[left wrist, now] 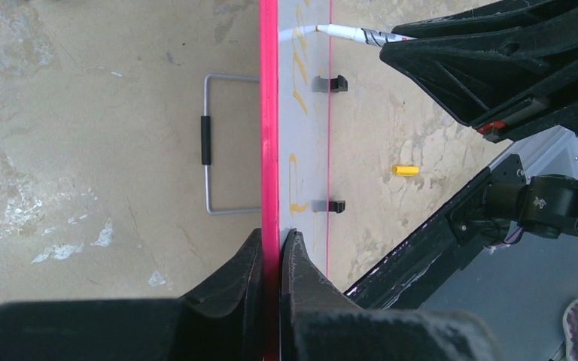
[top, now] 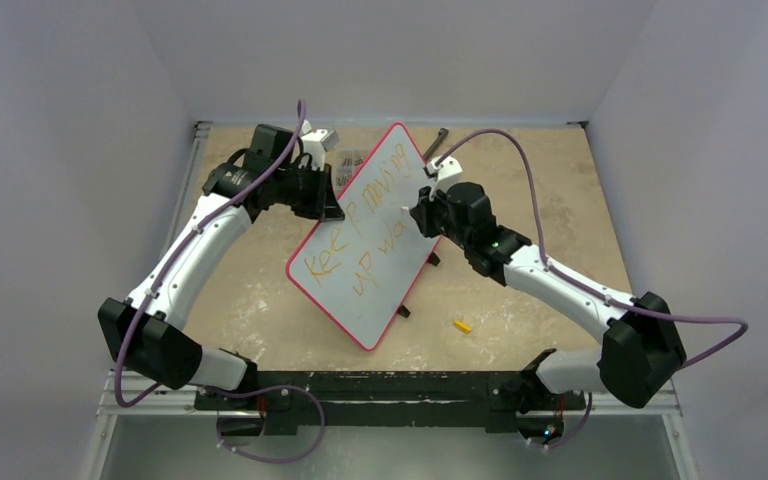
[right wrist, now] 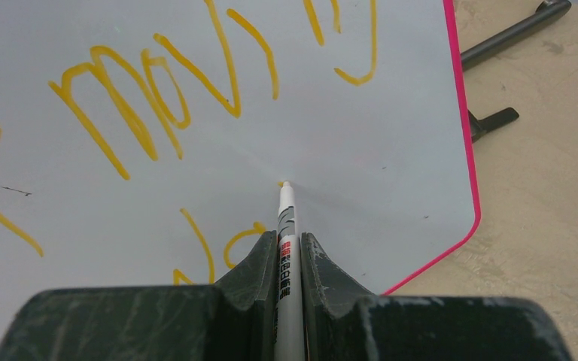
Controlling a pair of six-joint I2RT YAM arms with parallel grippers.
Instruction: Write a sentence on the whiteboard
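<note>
The whiteboard (top: pixel 385 290) is in the middle of the counter (top: pixel 260 320), turned diagonally and tilted up from it. Its small black feet (top: pixel 405 311) are on the long edge that faces the right arm.

The left claw (top: pixel 332 200) is closed on the board's opposite long edge. In the left wrist view its two fingers press the red frame (left wrist: pixel 269 113) from both sides, with no gap between finger and frame.

The sentence (top: pixel 360 240) runs over the board face in orange, in two lines. The upper line reads about "Keep moving"; the lower one begins "UP w" and is not complete.

The right claw (right wrist: pixel 288 244) is over the board face near its right side, closed firmly around a slim white marker (right wrist: pixel 286 214). The marker tip meets the surface just to the right of the last stroke of the lower line, and a small orange dot is seen at the tip.

A little yellow piece (top: pixel 462 325) lies on the counter beside the board's lower corner, apart from it. Behind the board, on its back side, there is a grey wire bracket (left wrist: pixel 218 143) with a black grip — its two ends disappear behind the red frame.
</note>
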